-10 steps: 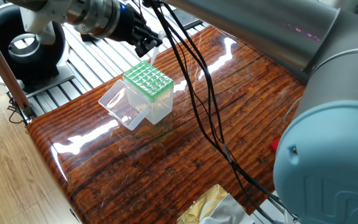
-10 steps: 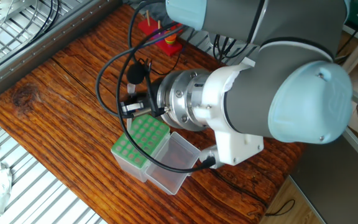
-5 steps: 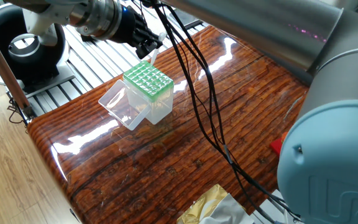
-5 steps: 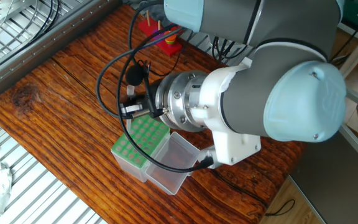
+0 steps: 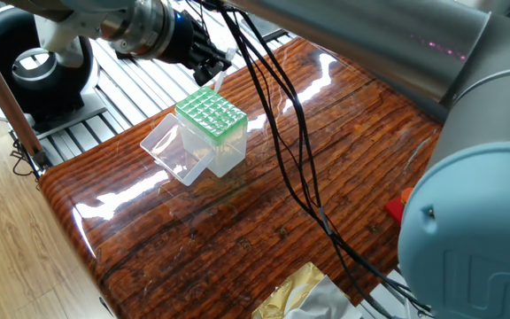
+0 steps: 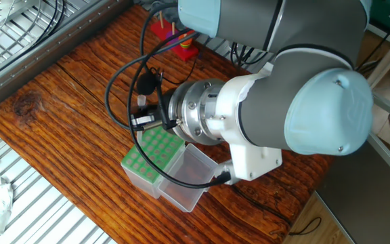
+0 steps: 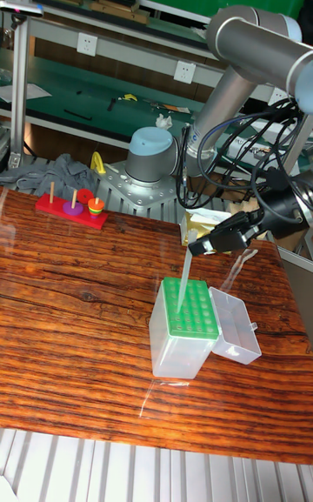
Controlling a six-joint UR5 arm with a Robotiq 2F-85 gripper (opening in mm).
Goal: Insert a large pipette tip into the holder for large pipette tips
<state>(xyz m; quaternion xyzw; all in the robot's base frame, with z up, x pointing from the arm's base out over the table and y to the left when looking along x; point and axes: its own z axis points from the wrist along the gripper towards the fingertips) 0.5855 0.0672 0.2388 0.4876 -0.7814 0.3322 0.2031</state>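
The holder for large pipette tips (image 7: 187, 315) is a clear box with a green grid top (image 5: 211, 113), its clear lid (image 7: 235, 325) swung open beside it. It also shows under the arm in the other fixed view as the holder (image 6: 151, 154). My gripper (image 7: 205, 245) hovers just above it, shut on the upper end of the large pipette tip (image 7: 183, 277). That translucent tip slants down, and its point shows against the green grid. Whether the point sits inside a hole cannot be told. In one fixed view the gripper (image 5: 212, 64) is at the holder's far edge.
A red peg toy with coloured rings (image 7: 72, 206) stands at the table's far left. A gold foil bag (image 5: 295, 288) lies at the near edge. Black cables (image 5: 277, 133) hang over the table. A black round device (image 5: 34, 62) sits off the table.
Almost nothing. The gripper keeps its hold on the tip above the holder, and the arm body has shifted only slightly.
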